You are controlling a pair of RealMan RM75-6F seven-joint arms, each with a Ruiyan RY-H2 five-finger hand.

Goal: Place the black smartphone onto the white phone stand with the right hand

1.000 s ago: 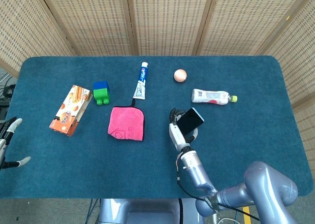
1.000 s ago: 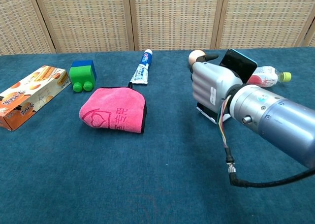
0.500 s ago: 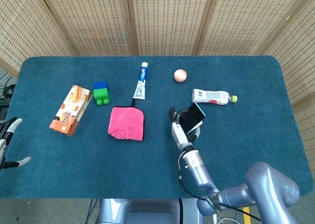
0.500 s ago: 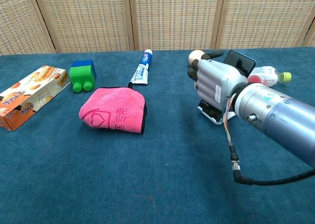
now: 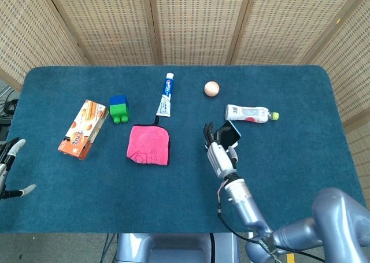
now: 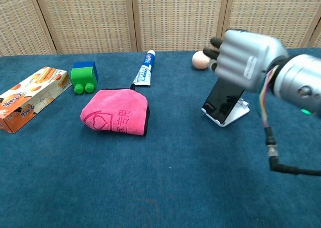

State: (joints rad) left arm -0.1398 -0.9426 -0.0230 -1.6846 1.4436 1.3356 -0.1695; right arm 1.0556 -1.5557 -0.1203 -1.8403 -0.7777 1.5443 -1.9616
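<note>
Now black smartphone leans on white phone stand, below released right hand.

- My right hand: silver-grey metal shell, black fingertips, small label on its back.
- My forearm: smooth metallic cylinder, with multicoloured wires and a black cable.
- My left hand: pale fingers.

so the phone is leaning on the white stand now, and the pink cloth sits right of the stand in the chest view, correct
Not quite. The phone does lean on the white stand, but the pink cloth lies left of the stand, not right of it. The chest view shows this plainly, and the head view agrees.
</note>
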